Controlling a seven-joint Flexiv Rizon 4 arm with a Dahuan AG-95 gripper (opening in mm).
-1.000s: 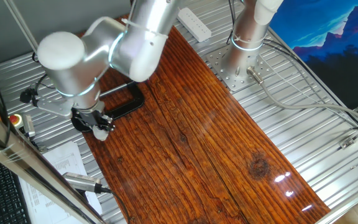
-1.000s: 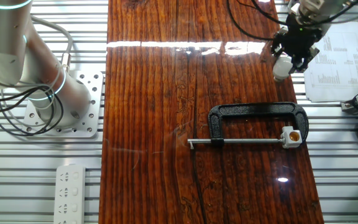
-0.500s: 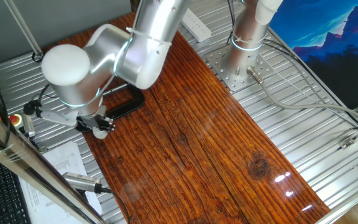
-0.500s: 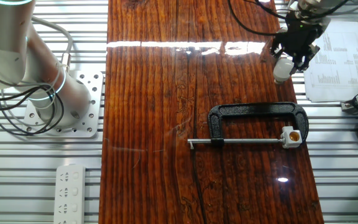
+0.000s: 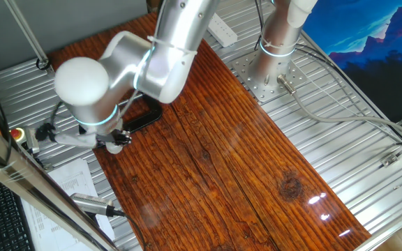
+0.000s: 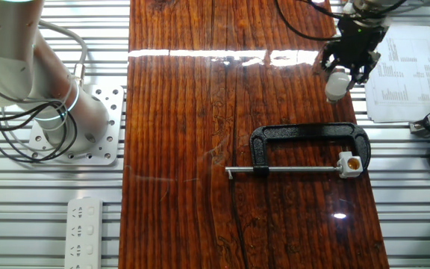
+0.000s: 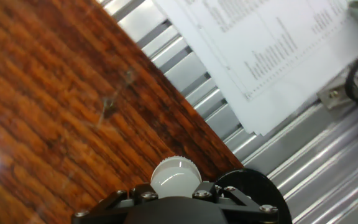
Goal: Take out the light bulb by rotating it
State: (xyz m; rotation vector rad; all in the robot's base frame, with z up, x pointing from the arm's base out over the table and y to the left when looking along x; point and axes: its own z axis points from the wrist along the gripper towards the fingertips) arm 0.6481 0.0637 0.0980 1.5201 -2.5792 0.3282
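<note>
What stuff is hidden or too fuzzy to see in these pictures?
- Small frosted white light bulb: hand view shows only its top; the black gripper body covers the rest.
- Fingertips: hidden by the silver arm in one fixed view.
- Printed white paper sheet: text blurred, cut by the edge.
- Black C-clamp: mostly behind the arm in one fixed view.

A glossy wooden board (image 6: 222,112) lies on a ribbed metal table (image 5: 340,132), light glaring across it. A blue poster (image 5: 368,35) sits at two o'clock.
</note>
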